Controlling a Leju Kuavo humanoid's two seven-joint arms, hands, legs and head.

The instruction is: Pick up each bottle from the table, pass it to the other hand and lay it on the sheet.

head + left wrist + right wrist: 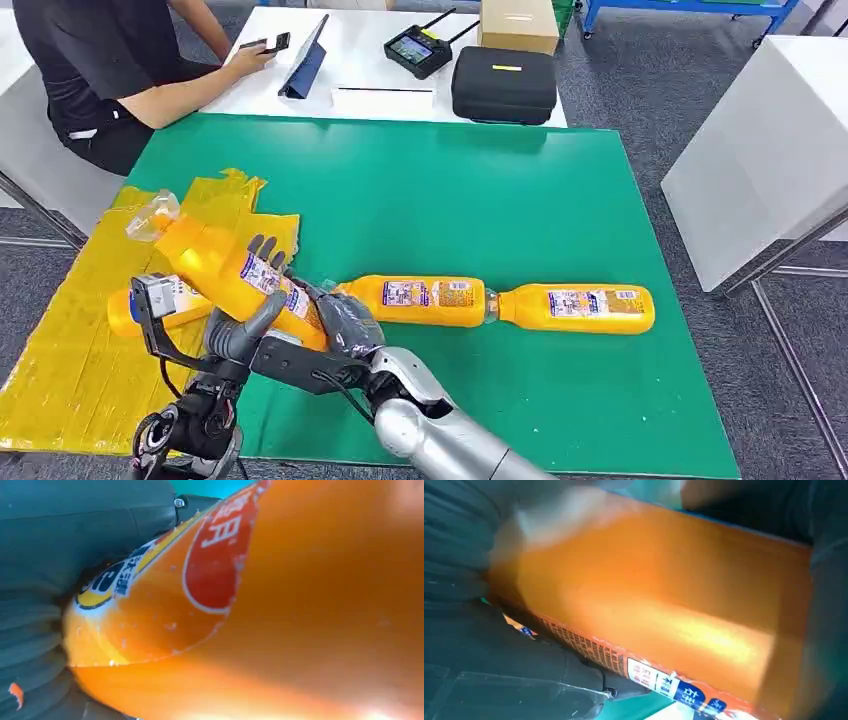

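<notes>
Both hands grip one orange bottle [225, 262] mid-handover, left hand [245, 330] at its middle and right hand [345, 325] at its base, its long axis running toward 10 o'clock, cap over the yellow sheet [60, 370].

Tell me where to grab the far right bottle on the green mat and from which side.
Grip the right bottle around its mid-body, coming down from above. It lies flat on the green mat with its neck against the neighbouring bottle, so the long sides are free.
</notes>
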